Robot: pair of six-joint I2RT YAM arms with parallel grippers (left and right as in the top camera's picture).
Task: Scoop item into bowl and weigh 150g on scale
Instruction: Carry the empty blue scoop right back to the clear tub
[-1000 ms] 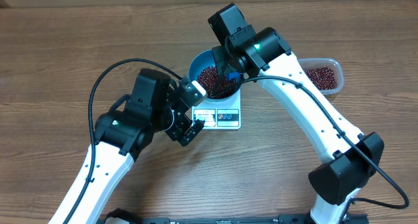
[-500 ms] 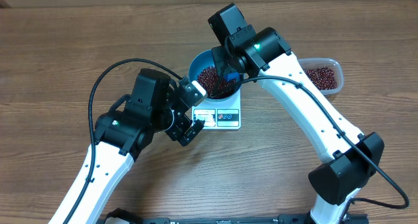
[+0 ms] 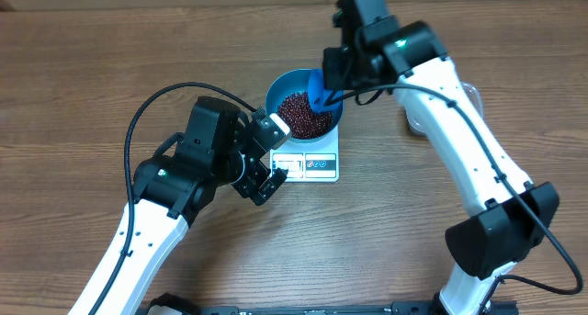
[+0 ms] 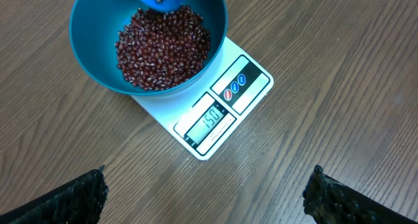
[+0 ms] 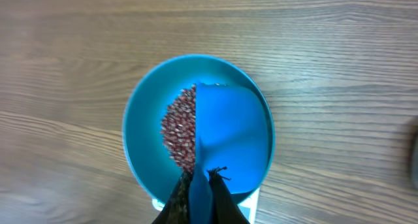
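Note:
The blue bowl (image 3: 278, 93) stands on the white scale (image 3: 314, 163) with a heap of red-brown beans (image 3: 305, 113) in it. My right gripper (image 3: 331, 74) is shut on the handle of a small blue scoop (image 3: 318, 93), which hangs over the bowl's right side. In the right wrist view the scoop (image 5: 232, 136) covers the right half of the bowl (image 5: 140, 142) and of the beans (image 5: 179, 129). My left gripper (image 4: 209, 201) hovers open just in front of the scale (image 4: 251, 87), nothing between its fingers. The display (image 4: 210, 121) seems to read 150.
A clear plastic tub (image 3: 413, 124) at the right is mostly hidden under my right arm. My left arm's black cable (image 3: 147, 108) loops over the wooden table (image 3: 83, 67) at the left.
My right arm has swung to the right, keeping the scoop at the right side of the bowl; the arm now covers the tub. The left arm has not moved.

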